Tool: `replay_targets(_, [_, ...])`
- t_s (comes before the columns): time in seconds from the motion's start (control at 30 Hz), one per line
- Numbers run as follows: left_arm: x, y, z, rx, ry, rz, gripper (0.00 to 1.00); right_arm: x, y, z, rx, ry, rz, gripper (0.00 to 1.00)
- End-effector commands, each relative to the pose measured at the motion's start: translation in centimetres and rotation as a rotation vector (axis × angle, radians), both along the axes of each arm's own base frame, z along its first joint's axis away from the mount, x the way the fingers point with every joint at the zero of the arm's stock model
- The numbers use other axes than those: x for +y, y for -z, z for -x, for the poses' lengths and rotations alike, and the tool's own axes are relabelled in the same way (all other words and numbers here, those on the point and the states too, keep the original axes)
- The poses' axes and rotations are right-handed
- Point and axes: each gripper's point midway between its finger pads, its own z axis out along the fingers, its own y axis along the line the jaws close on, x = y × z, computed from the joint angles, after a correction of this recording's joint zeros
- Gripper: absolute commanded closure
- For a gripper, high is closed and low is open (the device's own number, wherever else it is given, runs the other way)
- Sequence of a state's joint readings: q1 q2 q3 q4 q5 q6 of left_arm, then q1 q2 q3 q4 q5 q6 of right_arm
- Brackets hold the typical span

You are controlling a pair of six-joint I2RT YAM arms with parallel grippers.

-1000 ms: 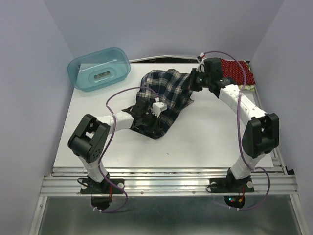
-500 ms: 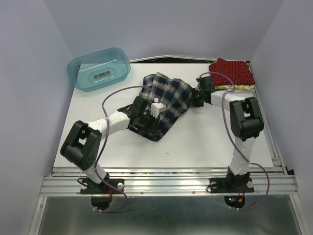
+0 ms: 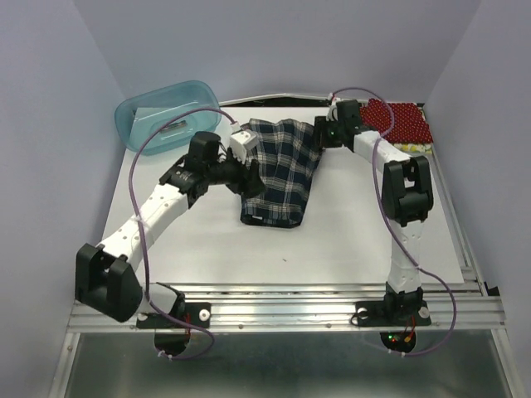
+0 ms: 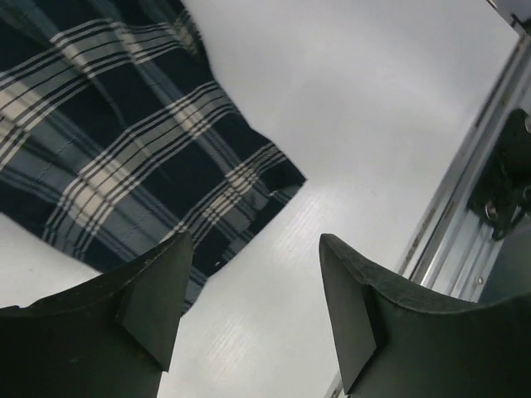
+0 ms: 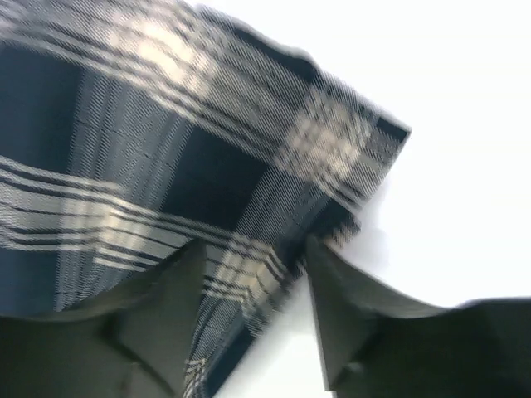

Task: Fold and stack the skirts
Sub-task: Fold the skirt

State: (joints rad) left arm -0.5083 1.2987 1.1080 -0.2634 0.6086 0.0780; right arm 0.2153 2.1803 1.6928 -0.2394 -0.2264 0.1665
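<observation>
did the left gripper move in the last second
Yes. In the top view the left gripper has moved back, nearer the tub, and has left the skirt's near end.

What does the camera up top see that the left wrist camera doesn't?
Only the top view: the translucent teal plastic tub and the red white-dotted skirt. Only the left wrist view: its two dark fingers close up, spread, nothing between. Both: the navy plaid pleated skirt on the white table.

Bright, even light with soft shadows – top view sharp – plaid skirt motion-blurred in the right wrist view
</observation>
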Motion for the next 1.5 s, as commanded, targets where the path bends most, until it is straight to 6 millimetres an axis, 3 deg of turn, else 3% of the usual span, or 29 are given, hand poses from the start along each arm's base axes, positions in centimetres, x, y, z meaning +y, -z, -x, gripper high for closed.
replay_targets(0.0, [1.7, 1.3, -3.2, 0.128, -0.105, 0.076, 0.3, 1.5, -8.8, -3.2, -0.181, -0.086, -0.054, 0.31])
replay_targets(0.07, [1.6, 1.9, -4.2, 0.118, -0.129, 0.1, 0.35, 1.8, -13.1, -3.1, -0.235, -0.097, -0.072, 0.15])
replay_targets(0.13, [1.4, 3.0, -4.4, 0.13, -0.132, 0.11, 0.38, 2.1, -15.4, -2.3, -0.257, -0.121, -0.099, 0.06])
replay_targets(0.17, [1.1, 3.6, -4.7, 0.139, -0.128, 0.125, 0.4, 2.2, -15.6, -1.5, -0.24, -0.123, -0.116, 0.02])
replay_targets(0.2, [0.9, 4.6, -4.5, 0.168, -0.125, 0.121, 0.41, 2.9, -17.3, -0.2, -0.249, -0.165, -0.156, 0.02])
replay_targets(0.23, [0.7, 5.0, -4.8, 0.167, -0.123, 0.128, 0.42, 3.4, -17.8, 0.8, -0.236, -0.191, -0.188, 0.02])
replay_targets(0.3, [0.4, 7.0, -5.3, 0.214, -0.135, 0.133, 0.44, 4.5, -16.7, 3.3, -0.136, -0.217, -0.284, 0.05])
replay_targets(0.33, [0.4, 9.1, -5.2, 0.261, -0.143, 0.117, 0.46, 6.3, -17.4, 5.4, -0.103, -0.301, -0.363, 0.08])
replay_targets(0.37, [0.5, 10.2, -5.3, 0.29, -0.158, 0.111, 0.48, 6.8, -16.8, 6.5, -0.053, -0.319, -0.407, 0.09])
replay_targets(0.4, [0.5, 11.3, -5.1, 0.337, -0.171, 0.12, 0.51, 7.6, -14.2, 8.3, 0.045, -0.326, -0.444, 0.1])
replay_targets(0.43, [0.5, 12.1, -5.0, 0.364, -0.174, 0.12, 0.52, 8.8, -13.5, 10.1, 0.094, -0.384, -0.483, 0.11])
replay_targets(0.47, [0.4, 13.7, -4.9, 0.419, -0.184, 0.12, 0.54, 9.5, -11.1, 11.6, 0.151, -0.399, -0.488, 0.14])
replay_targets(0.6, [0.5, 17.0, -3.8, 0.517, -0.197, 0.097, 0.58, 10.4, -5.9, 14.7, 0.282, -0.434, -0.508, 0.2])
replay_targets(0.7, [1.2, 18.9, -3.0, 0.58, -0.231, 0.076, 0.64, 9.6, 0.7, 17.2, 0.416, -0.415, -0.45, 0.23])
replay_targets(0.8, [1.9, 19.6, -2.1, 0.621, -0.245, 0.079, 0.75, 8.3, 4.6, 18.3, 0.465, -0.393, -0.356, 0.27])
replay_targets(0.87, [1.8, 18.1, -1.2, 0.606, -0.191, 0.099, 0.79, 7.2, 6.6, 19.9, 0.505, -0.396, -0.301, 0.29])
replay_targets(0.93, [1.6, 16.9, 0.4, 0.592, -0.133, 0.116, 0.78, 6.6, 7.0, 21.1, 0.508, -0.423, -0.278, 0.29])
replay_targets(1.0, [1.3, 13.5, 1.4, 0.49, -0.046, 0.146, 0.74, 5.6, 7.6, 22.1, 0.48, -0.478, -0.212, 0.32])
replay_targets(1.07, [1.3, 9.1, 1.1, 0.346, -0.006, 0.186, 0.71, 4.8, 7.5, 22.4, 0.436, -0.526, -0.12, 0.33])
replay_targets(1.17, [1.6, 3.7, -1.1, 0.133, -0.039, 0.213, 0.64, 3.5, 6.8, 21.1, 0.345, -0.599, 0.008, 0.3])
replay_targets(1.2, [1.5, 1.8, -2.2, 0.068, -0.058, 0.226, 0.52, 3.8, 5.3, 19.9, 0.295, -0.611, 0.017, 0.29])
replay_targets(1.27, [2.2, 0.9, -4.5, 0.01, -0.152, 0.21, 0.43, 4.3, 2.4, 18.8, 0.222, -0.636, 0.013, 0.25])
replay_targets(1.3, [2.4, -0.1, -5.8, -0.013, -0.191, 0.219, 0.34, 5.0, -0.2, 17.1, 0.156, -0.64, 0.001, 0.24])
replay_targets(1.43, [4.7, 1.1, -9.4, 0.098, -0.383, 0.254, 0.24, 7.7, -7.1, 15.7, 0.054, -0.651, -0.11, 0.23])
replay_targets(1.47, [5.8, 2.2, -10.7, 0.135, -0.435, 0.269, 0.22, 8.3, -7.9, 15.7, 0.043, -0.646, -0.124, 0.23])
